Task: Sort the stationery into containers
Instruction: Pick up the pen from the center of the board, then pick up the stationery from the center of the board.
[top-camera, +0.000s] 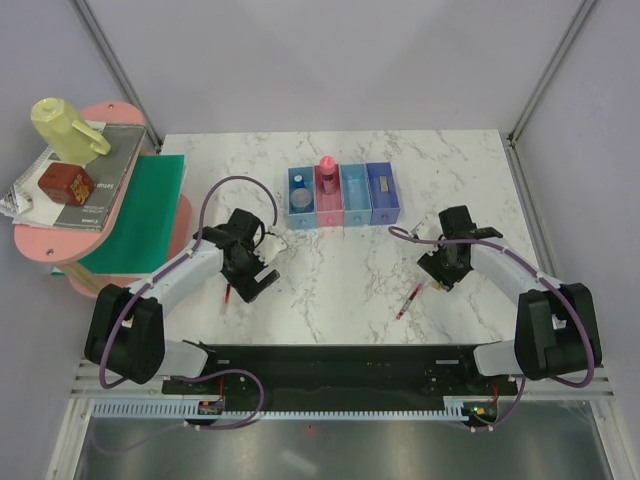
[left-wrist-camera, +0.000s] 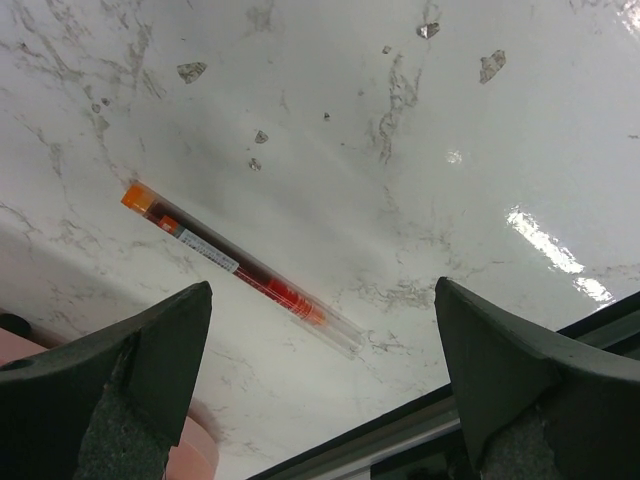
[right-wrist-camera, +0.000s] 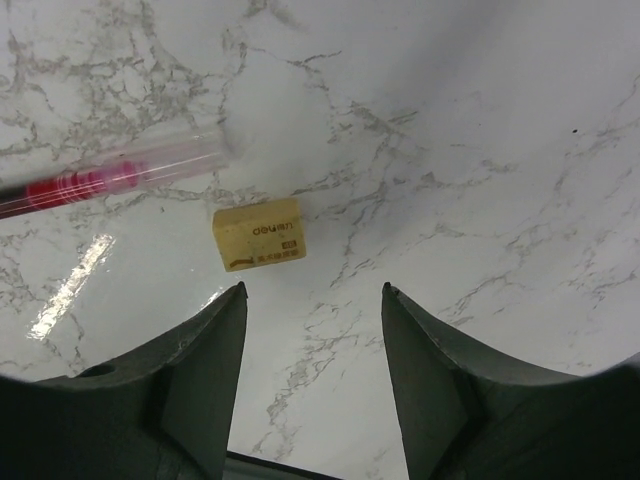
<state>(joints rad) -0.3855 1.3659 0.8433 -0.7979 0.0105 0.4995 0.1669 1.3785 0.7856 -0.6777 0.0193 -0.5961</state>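
- Pen (right-wrist-camera: 110, 175) beside the block (right-wrist-camera: 259, 234): its red end is cut off by the right wrist view's left edge.
- From above, the right tool (top-camera: 441, 283) over the block keeps it from being made out.

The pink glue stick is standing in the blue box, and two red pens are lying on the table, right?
Not quite. The top external view shows the pink glue stick standing in the pink bin, right beside the blue bin. The rest is right: one red pen lies on the marble table, and the other red pen does too.
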